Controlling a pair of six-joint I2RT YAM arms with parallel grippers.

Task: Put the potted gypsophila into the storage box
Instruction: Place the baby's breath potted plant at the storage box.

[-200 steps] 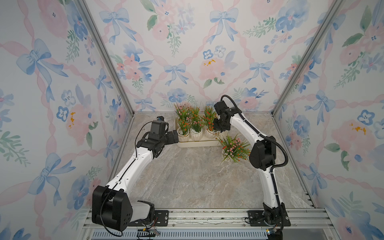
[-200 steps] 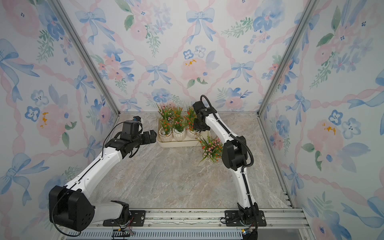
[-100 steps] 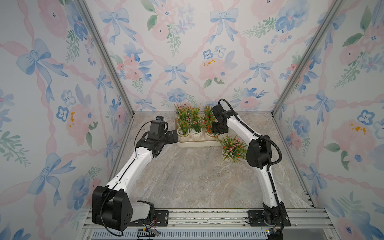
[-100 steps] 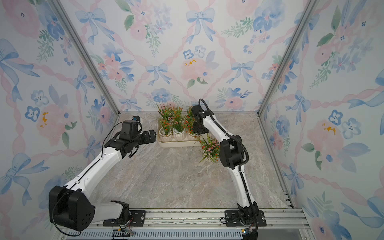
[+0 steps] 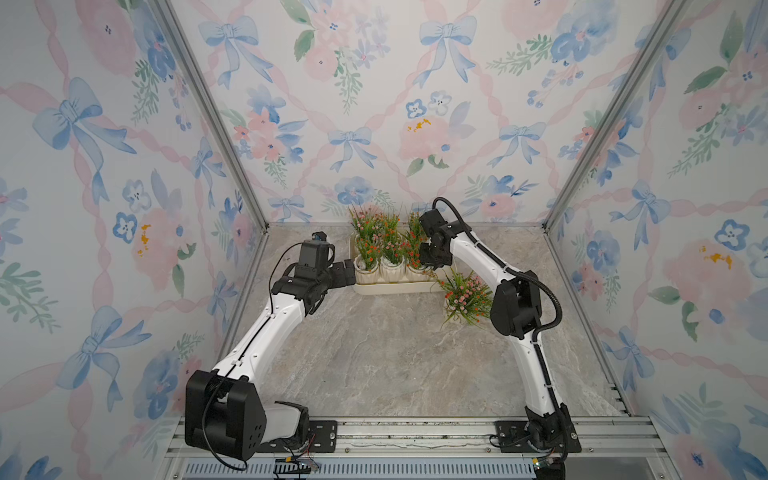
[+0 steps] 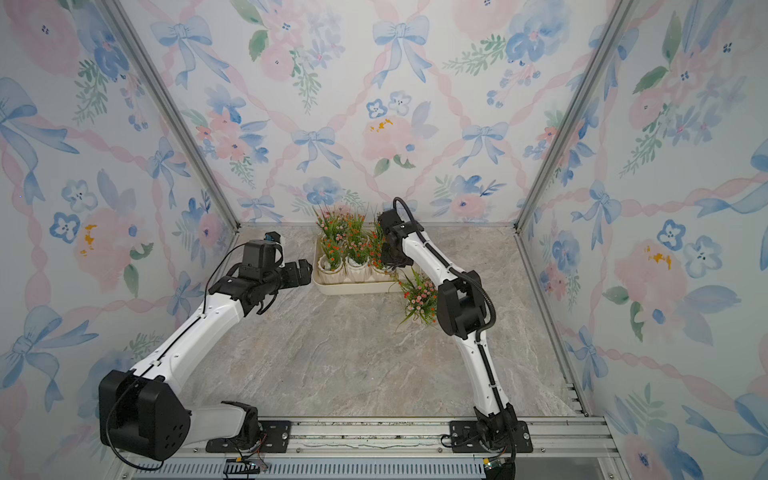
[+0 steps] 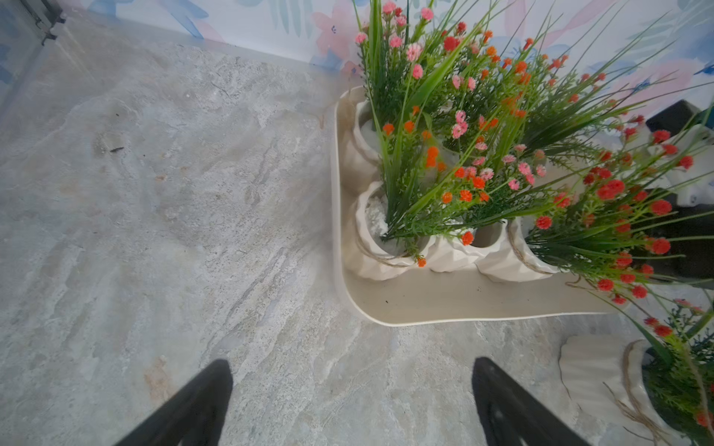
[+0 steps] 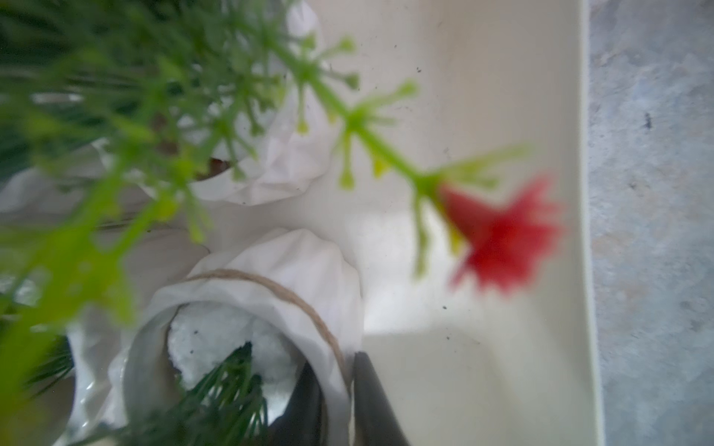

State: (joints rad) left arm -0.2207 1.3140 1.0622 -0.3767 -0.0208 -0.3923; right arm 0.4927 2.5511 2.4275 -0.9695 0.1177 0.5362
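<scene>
1. Storage box [image 5: 395, 289] is seen at the rear of the desk [image 5: 374, 353]; potted gypsophila [image 5: 380, 249] are packed inside in two rows.
2. Right pincer [image 8: 332, 365] is clenched on the rim of the front right pot [image 8: 286, 270], one finger inside and one outside. The pot is inside the box.
3. Left pincer [image 7: 351, 365] is held released over bare desk, just beside the box's left end.
4. One pink-flowered pot [image 5: 461, 297] is found on the desk outside the box, near its right front corner.
</scene>
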